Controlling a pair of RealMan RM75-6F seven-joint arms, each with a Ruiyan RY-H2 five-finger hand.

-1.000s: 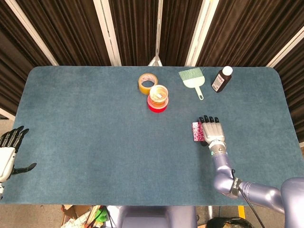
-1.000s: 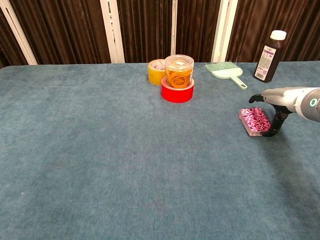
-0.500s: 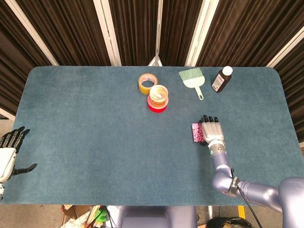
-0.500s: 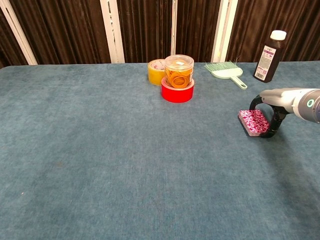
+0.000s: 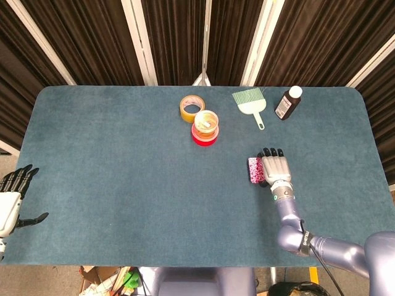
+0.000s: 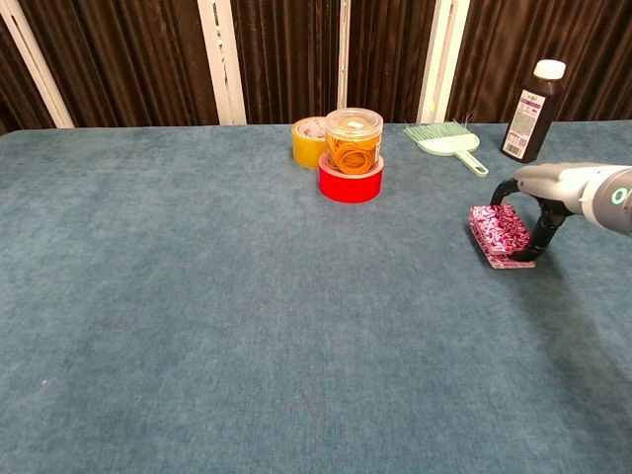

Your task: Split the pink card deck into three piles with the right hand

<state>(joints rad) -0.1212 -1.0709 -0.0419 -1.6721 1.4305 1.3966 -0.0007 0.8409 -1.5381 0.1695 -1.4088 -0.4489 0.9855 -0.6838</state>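
Note:
The pink card deck [image 5: 253, 171] lies right of the table's middle, patterned face up. My right hand [image 5: 274, 168] sits palm down against its right side. In the chest view the right hand [image 6: 558, 193] arches over the pink card deck [image 6: 499, 229], one fingertip at the far end and the thumb at the near end. It grips the upper cards, which look raised slightly off the lower cards still on the cloth. My left hand [image 5: 11, 200] is at the table's left edge, fingers apart and holding nothing.
A clear jar of rubber bands on a red tape roll [image 6: 352, 158] and a yellow tape roll [image 6: 307, 141] stand at the back centre. A green brush [image 6: 444, 140] and a brown bottle [image 6: 525, 99] are at the back right. The blue table [image 5: 123, 172] carries them all.
The right hand's fingers have closed around the ends of the deck. The upper cards have risen a little and shifted slightly away from me. The left hand has barely moved.

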